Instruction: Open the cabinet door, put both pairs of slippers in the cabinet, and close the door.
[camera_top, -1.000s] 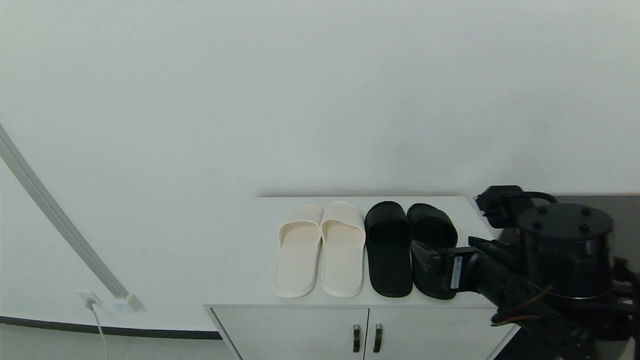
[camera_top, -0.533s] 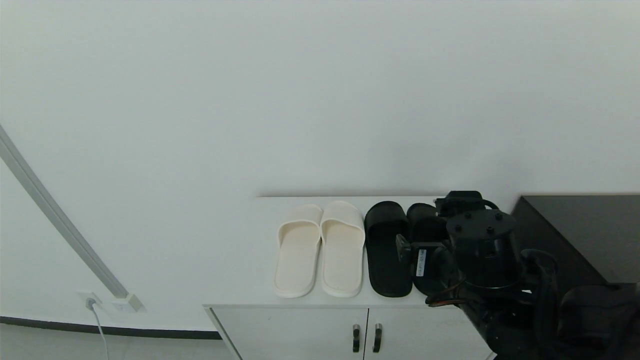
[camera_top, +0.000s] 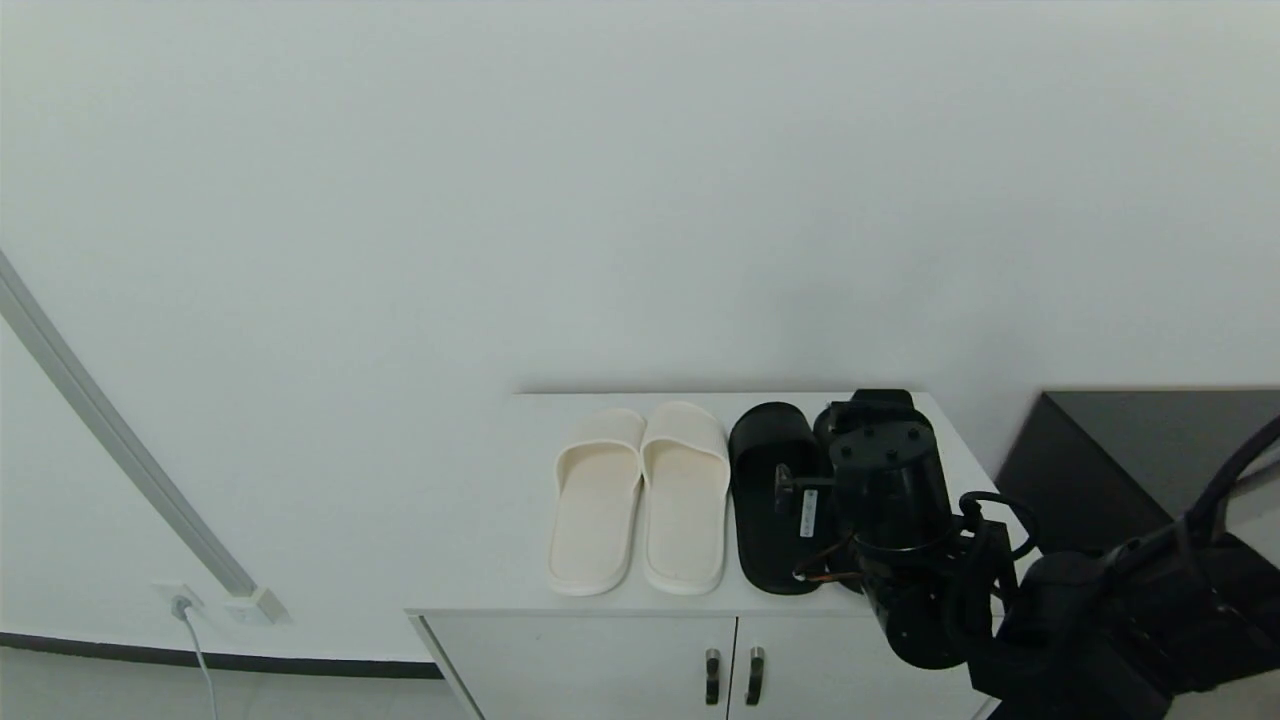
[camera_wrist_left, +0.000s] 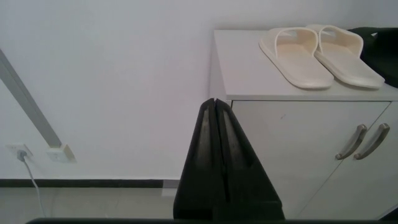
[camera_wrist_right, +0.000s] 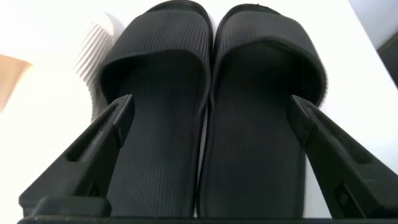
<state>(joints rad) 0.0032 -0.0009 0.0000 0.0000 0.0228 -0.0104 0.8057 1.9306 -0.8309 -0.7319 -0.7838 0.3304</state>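
Note:
A pair of black slippers (camera_top: 770, 500) and a pair of cream slippers (camera_top: 640, 500) lie side by side on top of the white cabinet (camera_top: 480, 590), toes toward the wall. Both cabinet doors (camera_top: 590, 665) are shut, their handles (camera_top: 733, 676) meeting in the middle. My right arm (camera_top: 890, 480) hangs over the right black slipper. My right gripper (camera_wrist_right: 211, 162) is open wide above the black slippers (camera_wrist_right: 211, 118), one finger on each outer side. My left gripper (camera_wrist_left: 215, 106) is shut and empty, low beside the cabinet's left side, short of the doors (camera_wrist_left: 292, 155).
A dark surface (camera_top: 1130, 450) stands right of the cabinet. On the wall to the left are a grey slanted conduit (camera_top: 110, 430) and a socket with a plugged cable (camera_top: 182, 607). The wall runs straight behind the cabinet.
My right arm has swung left from beyond the cabinet's right edge to above the black slippers. The slippers and doors have not moved.

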